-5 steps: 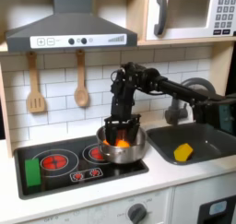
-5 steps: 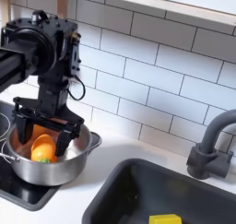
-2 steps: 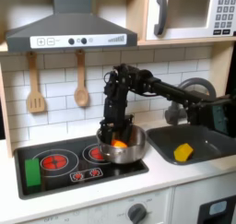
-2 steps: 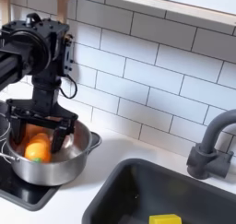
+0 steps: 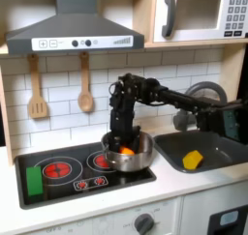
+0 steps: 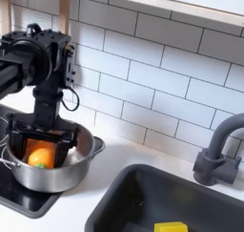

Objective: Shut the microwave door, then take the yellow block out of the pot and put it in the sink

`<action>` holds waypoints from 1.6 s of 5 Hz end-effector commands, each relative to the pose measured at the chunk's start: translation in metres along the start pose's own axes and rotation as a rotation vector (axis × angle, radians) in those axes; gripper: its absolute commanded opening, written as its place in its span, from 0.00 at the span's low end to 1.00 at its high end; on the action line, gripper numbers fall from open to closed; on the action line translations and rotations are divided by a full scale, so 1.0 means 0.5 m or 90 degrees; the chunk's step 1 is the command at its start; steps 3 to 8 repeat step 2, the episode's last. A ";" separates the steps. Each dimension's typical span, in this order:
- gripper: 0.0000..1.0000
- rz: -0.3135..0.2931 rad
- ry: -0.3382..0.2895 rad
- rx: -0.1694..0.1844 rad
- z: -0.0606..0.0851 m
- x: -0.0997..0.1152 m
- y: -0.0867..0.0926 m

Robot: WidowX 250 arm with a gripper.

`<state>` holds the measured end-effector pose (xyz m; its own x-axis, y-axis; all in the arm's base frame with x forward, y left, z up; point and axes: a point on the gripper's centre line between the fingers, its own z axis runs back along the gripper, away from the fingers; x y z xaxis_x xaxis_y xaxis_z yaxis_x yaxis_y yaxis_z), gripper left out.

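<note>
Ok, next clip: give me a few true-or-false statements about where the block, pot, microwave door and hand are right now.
1. The microwave door is shut. True.
2. The yellow block lies in the pot. False: it lies in the sink.
3. The hand is over the pot. True.
4. An orange piece sits in the pot. True.
5. The pot stands in the sink. False: it stands on the stove.

**Arm pose: reaching down, wrist vertical**

Black arm comes in from the first exterior view's right, elbow raised, forearm dropping straight down. End effector (image 5: 118, 142) (image 6: 40, 143) points downward, fingers (image 6: 67, 145) spread apart, nothing visibly clamped between them.
</note>
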<state>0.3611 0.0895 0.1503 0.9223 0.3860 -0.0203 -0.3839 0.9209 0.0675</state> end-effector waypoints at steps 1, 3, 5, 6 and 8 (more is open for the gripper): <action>1.00 -0.009 -0.025 -0.022 -0.003 0.002 0.003; 1.00 -0.004 -0.023 -0.022 -0.002 0.001 0.004; 1.00 -0.004 -0.023 -0.022 -0.002 0.001 0.004; 1.00 -0.004 -0.023 -0.022 -0.002 0.001 0.004; 1.00 -0.004 -0.023 -0.022 -0.002 0.001 0.004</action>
